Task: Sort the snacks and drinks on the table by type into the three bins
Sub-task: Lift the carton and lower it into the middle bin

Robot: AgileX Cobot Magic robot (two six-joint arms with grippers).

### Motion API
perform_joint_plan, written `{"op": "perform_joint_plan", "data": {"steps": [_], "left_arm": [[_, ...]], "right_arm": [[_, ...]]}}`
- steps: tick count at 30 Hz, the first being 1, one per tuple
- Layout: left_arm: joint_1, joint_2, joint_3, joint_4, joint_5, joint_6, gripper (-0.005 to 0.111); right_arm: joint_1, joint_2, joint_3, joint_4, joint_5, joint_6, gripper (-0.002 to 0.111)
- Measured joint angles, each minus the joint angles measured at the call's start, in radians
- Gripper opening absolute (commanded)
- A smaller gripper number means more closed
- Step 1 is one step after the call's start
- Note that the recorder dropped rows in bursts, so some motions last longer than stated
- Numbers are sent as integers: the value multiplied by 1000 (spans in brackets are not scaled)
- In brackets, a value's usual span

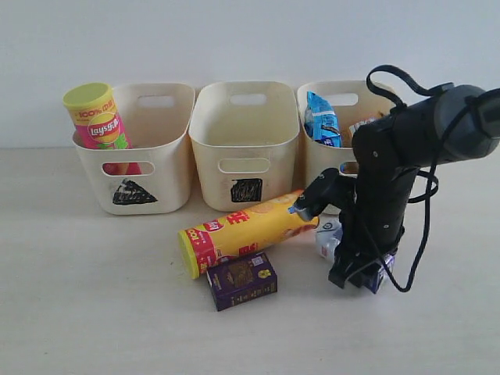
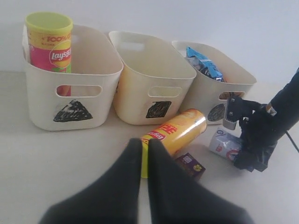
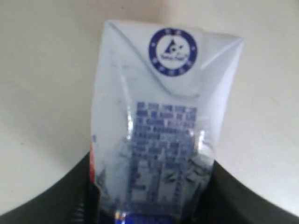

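Note:
A yellow Lay's tube (image 1: 246, 230) lies on its side on the table (image 1: 86, 297), with the small purple box (image 1: 242, 280) just in front of it. My right gripper (image 1: 355, 273) is down at the table to their right. Its fingers press both sides of the white-and-blue carton (image 3: 159, 116), which fills the right wrist view. The pink Lay's tube (image 1: 98, 117) stands in the triangle bin (image 1: 176, 148). The blue packet (image 1: 322, 117) and orange packet (image 1: 361, 125) sit in the circle bin (image 1: 312, 168). My left gripper (image 2: 144, 142) is shut and empty, held short of the yellow tube; the exterior view does not show it.
The square bin (image 1: 211, 168) in the middle holds nothing that I can see. All three bins stand in a row at the back against a white wall. The right arm (image 1: 406, 148) and its cable rise in front of the circle bin.

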Motion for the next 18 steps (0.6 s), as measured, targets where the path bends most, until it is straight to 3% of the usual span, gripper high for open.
{"op": "perform_joint_plan", "data": {"steps": [14, 18], "left_arm": [[0, 0, 2, 5, 0, 0, 4], [0, 0, 2, 5, 0, 0, 4]], "right_arm": [[0, -309, 2, 199, -5, 63, 0], [0, -354, -81, 294, 11, 67, 0]]}}
